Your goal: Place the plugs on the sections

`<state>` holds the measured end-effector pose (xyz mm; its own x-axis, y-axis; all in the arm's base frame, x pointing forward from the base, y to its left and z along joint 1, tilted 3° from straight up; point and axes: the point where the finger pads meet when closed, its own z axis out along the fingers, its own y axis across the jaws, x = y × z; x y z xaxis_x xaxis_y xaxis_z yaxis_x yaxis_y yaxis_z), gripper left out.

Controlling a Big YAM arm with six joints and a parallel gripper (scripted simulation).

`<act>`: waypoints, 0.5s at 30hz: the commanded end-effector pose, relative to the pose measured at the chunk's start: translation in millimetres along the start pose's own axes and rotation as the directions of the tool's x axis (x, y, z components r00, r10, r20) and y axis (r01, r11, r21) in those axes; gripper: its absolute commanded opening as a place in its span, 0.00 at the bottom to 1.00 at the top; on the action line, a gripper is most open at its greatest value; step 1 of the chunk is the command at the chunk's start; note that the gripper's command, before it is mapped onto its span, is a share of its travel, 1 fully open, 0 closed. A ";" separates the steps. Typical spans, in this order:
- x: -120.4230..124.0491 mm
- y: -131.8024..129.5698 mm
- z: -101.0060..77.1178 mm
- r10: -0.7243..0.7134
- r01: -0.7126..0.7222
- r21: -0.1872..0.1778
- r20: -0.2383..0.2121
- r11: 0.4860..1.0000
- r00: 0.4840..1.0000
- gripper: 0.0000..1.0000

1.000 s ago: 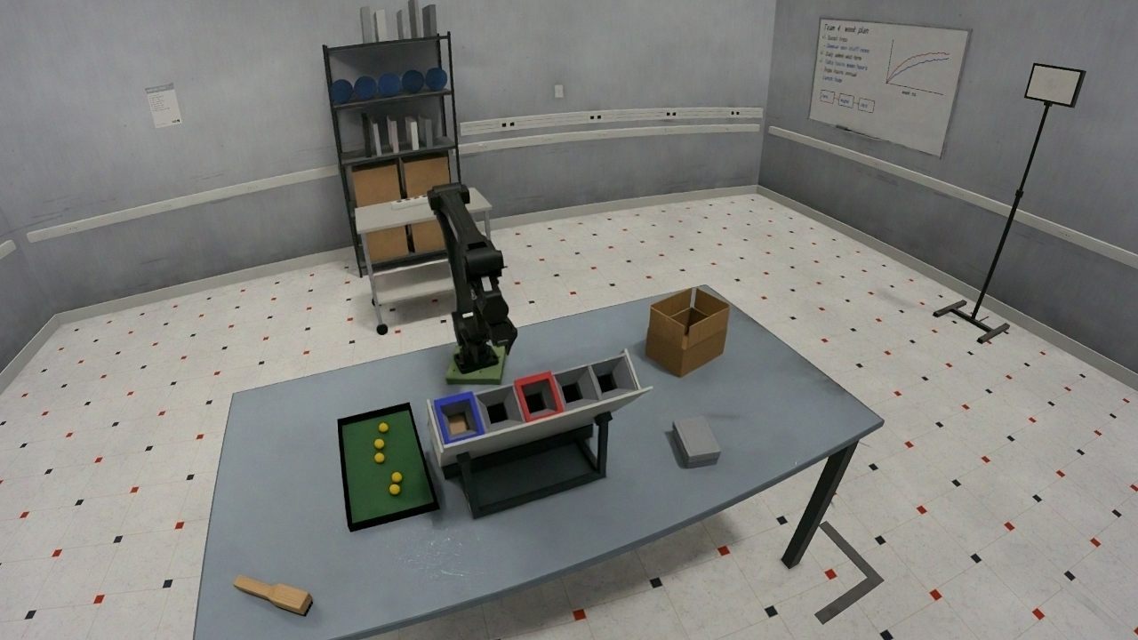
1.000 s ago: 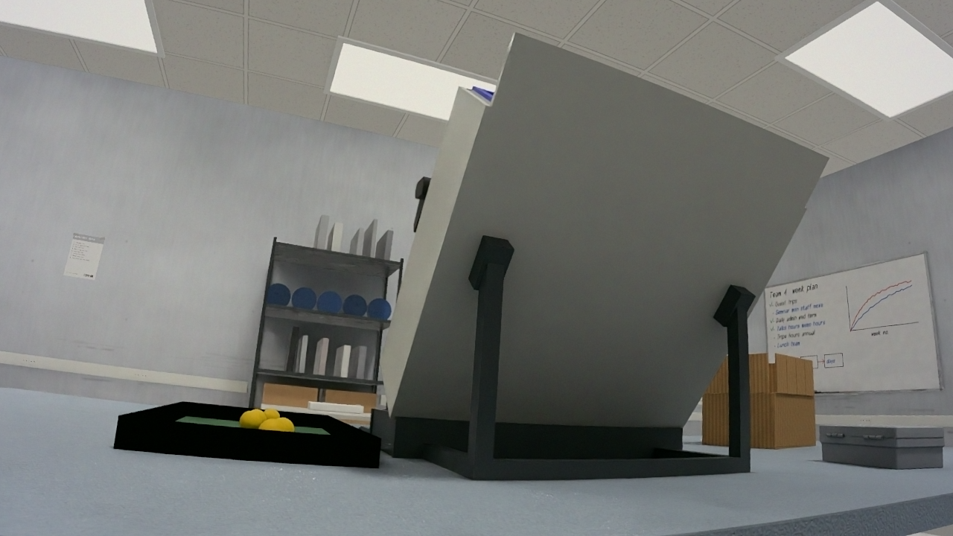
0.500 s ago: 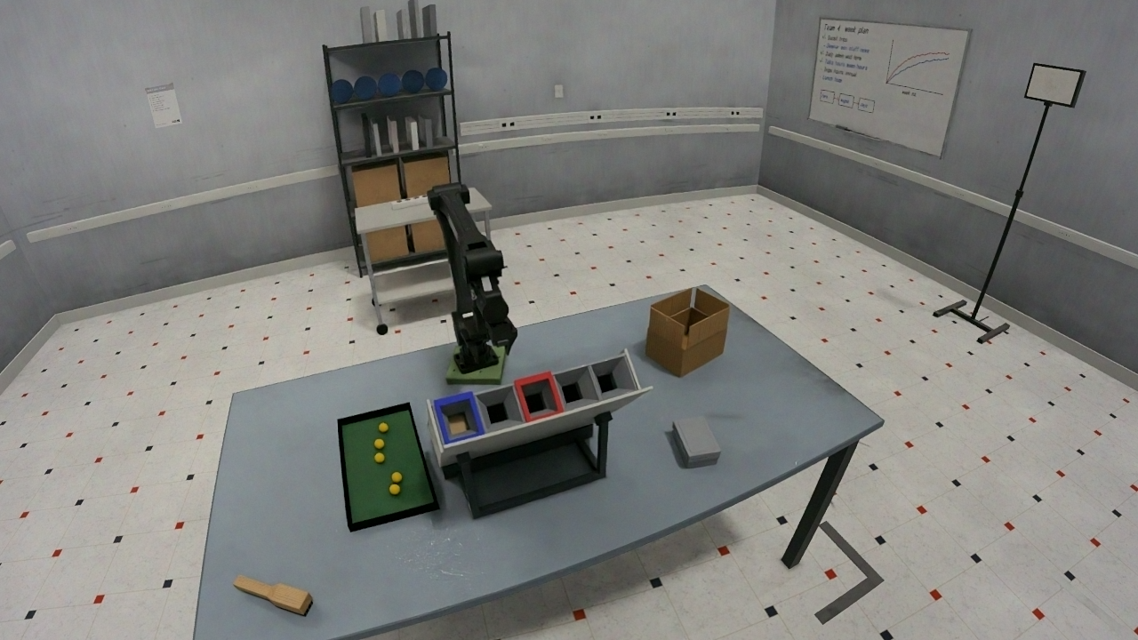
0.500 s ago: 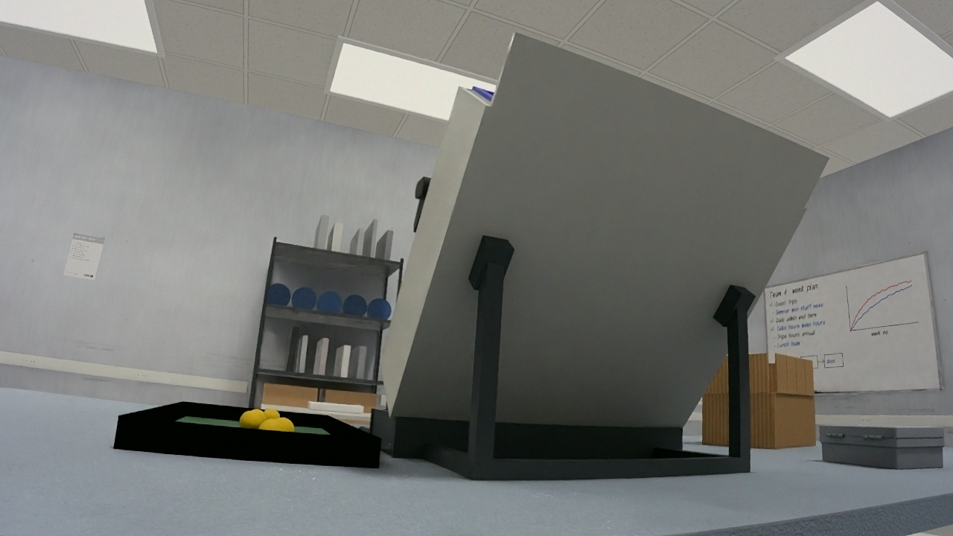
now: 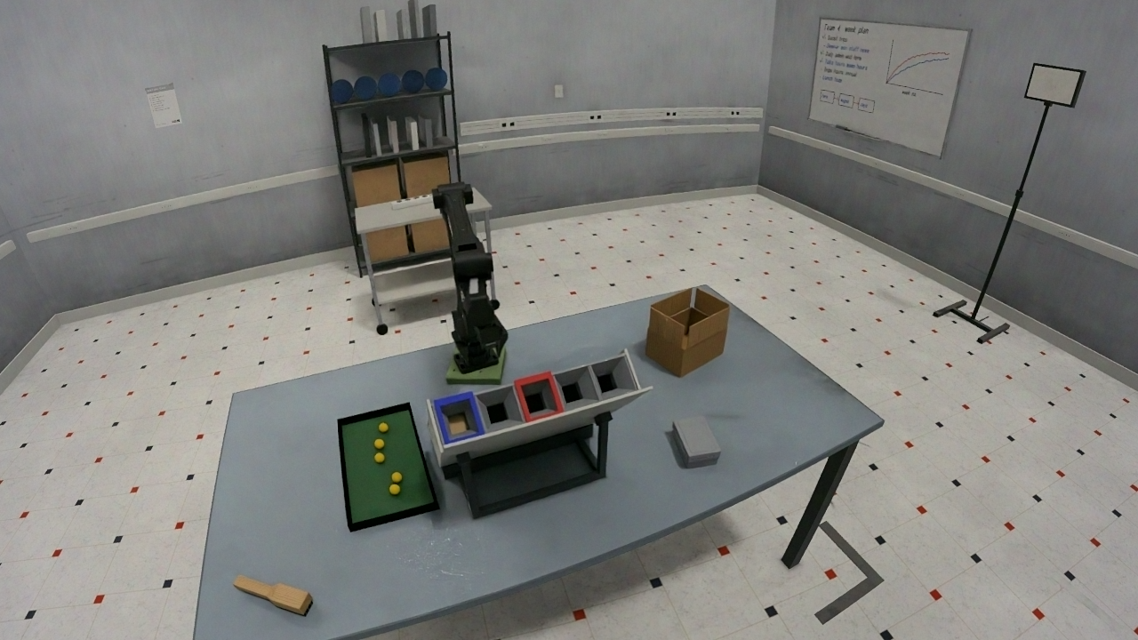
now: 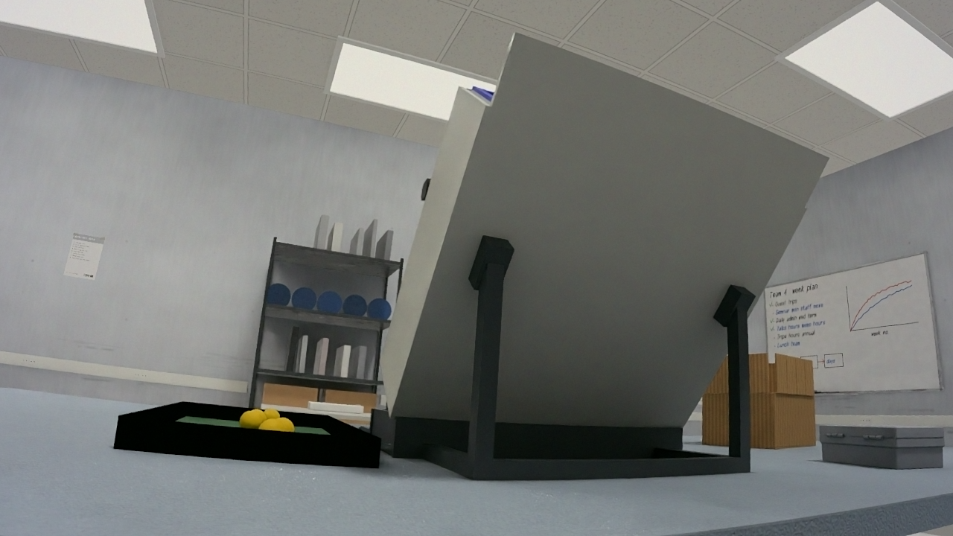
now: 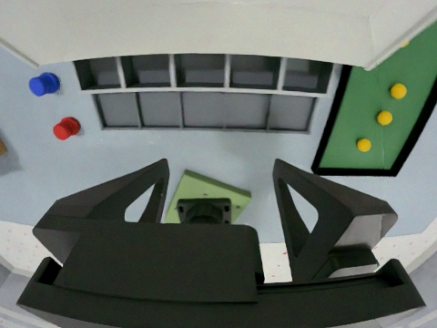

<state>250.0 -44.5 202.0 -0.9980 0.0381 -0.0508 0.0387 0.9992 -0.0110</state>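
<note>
My gripper is open and empty, raised high above my green base and looking down at the rig's back side. The wrist view shows a row of several grey sections with flat front parts, all empty. The blue plug and the red plug stand on the table to the left of the sections. The funnel rack has a blue-banded funnel at its left end and a red-banded funnel in the middle. The green marble tray holds several yellow marbles.
A cardboard box stands at the table's back right. A grey case lies right of the rack. A wooden brush lies near the front left edge. The tilted white cover hides the pipes.
</note>
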 end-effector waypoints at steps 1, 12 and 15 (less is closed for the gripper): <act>-3.7 -35.3 1.6 -0.025 0.025 -0.001 0.014 1.000 1.000 0.80; -1.6 -124.7 11.6 -0.025 0.025 -0.001 0.014 1.000 1.000 0.80; -1.6 -125.2 11.5 -0.017 0.017 0.002 0.011 1.000 1.000 0.80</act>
<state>228.7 -160.8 169.6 -0.9960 0.0894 0.0000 0.0894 0.9959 0.0154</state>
